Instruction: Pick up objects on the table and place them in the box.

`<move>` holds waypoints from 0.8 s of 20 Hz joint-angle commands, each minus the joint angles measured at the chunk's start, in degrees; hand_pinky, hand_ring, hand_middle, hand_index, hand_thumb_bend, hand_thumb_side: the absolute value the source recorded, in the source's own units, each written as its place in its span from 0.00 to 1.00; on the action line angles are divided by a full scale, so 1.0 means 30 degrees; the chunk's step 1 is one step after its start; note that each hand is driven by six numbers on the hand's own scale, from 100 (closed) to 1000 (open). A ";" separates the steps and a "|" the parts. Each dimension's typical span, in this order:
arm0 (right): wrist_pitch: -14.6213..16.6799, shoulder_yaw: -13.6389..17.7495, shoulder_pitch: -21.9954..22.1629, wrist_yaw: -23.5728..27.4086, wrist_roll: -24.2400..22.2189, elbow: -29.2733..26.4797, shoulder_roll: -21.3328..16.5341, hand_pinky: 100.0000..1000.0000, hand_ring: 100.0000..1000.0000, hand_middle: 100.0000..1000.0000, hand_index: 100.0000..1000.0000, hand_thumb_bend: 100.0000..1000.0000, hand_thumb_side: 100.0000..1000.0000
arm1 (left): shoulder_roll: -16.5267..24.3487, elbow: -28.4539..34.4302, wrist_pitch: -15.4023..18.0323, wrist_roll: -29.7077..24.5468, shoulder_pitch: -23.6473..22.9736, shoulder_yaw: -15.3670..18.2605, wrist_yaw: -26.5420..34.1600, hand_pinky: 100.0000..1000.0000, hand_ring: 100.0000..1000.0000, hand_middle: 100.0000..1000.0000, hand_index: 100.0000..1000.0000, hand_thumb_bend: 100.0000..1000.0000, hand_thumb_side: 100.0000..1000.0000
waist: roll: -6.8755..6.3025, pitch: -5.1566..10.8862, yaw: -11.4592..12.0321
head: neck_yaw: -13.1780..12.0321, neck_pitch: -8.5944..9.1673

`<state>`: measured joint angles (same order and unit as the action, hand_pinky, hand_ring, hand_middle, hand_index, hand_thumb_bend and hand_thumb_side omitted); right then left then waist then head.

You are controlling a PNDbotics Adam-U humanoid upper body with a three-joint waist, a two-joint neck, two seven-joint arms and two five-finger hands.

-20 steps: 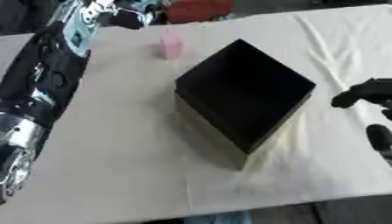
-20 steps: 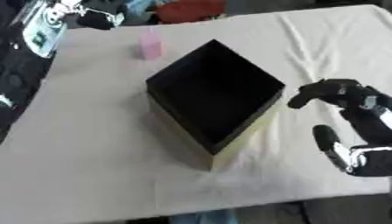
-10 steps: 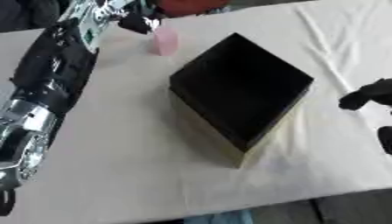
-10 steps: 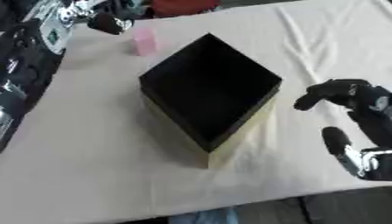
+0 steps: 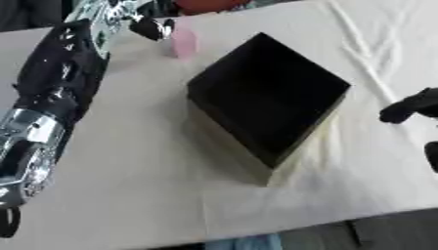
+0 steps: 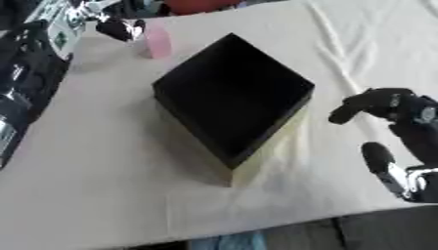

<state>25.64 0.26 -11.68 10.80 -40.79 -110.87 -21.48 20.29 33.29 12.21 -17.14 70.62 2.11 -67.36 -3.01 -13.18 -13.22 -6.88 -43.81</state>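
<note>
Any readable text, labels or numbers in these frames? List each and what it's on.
None can be read.
Left arm: a pale patch with a green mark, too blurred to read.
Pink object: no print visible.
Black box: no print visible.
Right robot hand: no markings visible.

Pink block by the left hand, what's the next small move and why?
Probably close the left hand round the pink block: its fingertips sit right beside the block, which stands on the table, outside the box.
</note>
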 commanded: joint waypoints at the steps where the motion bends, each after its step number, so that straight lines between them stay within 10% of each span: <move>1: 0.1800 -0.0003 -0.0274 0.0210 -0.1903 -0.0149 -0.0169 0.72 0.67 0.59 0.83 0.00 0.34 | 0.0593 0.0075 -0.0385 0.0399 0.0366 0.0206 -0.0473 0.65 0.61 0.65 0.79 0.00 0.22 | 0.0092 0.0237 -0.0090 | -0.0102 0.0032; 16: 0.1853 0.0012 -0.0479 0.0313 -0.2218 -0.0134 0.0017 0.72 0.66 0.59 0.83 0.00 0.34 | 0.0557 -0.0266 -0.1367 0.2225 -0.0053 0.0329 -0.0682 0.64 0.61 0.64 0.81 0.00 0.27 | 0.0137 -0.0368 -0.0483 | -0.0476 0.0251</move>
<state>25.14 -0.01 -12.58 11.22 -41.29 -110.87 -20.92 20.30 31.84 8.32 -11.32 69.43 2.69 -69.41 -2.96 -15.21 -14.54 -8.10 -43.30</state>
